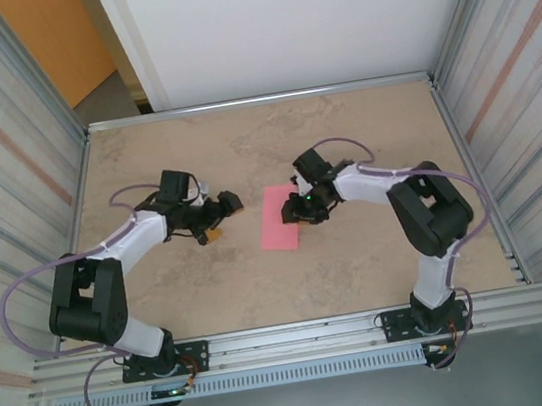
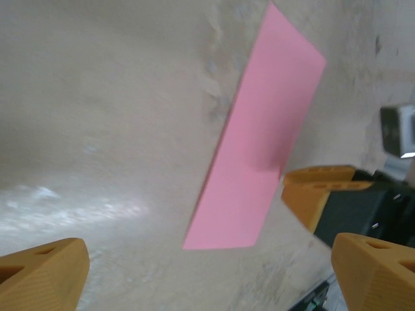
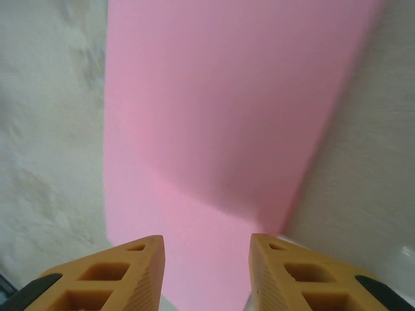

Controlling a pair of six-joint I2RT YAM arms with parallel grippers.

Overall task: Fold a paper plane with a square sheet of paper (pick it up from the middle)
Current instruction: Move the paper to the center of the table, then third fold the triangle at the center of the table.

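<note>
Both arms are bent at the elbow in the top view and reach in toward the middle of the frame. The left arm (image 1: 88,299) comes in from the lower left, the right arm (image 1: 431,206) from the lower right. The left gripper (image 1: 223,219) sits left of centre, pointing right, jaws spread really wide; its wrist cam has an orange fingertip (image 2: 42,272) in each bottom corner. The right gripper (image 1: 301,210) sits just right of centre, tipped downward, jaws only partway apart, with a clear gap between its fingers (image 3: 117,272).

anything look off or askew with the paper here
Nothing torn or spilled. The pink sheet lies slightly askew to the edges of the table and looks oblong rather than square.
</note>
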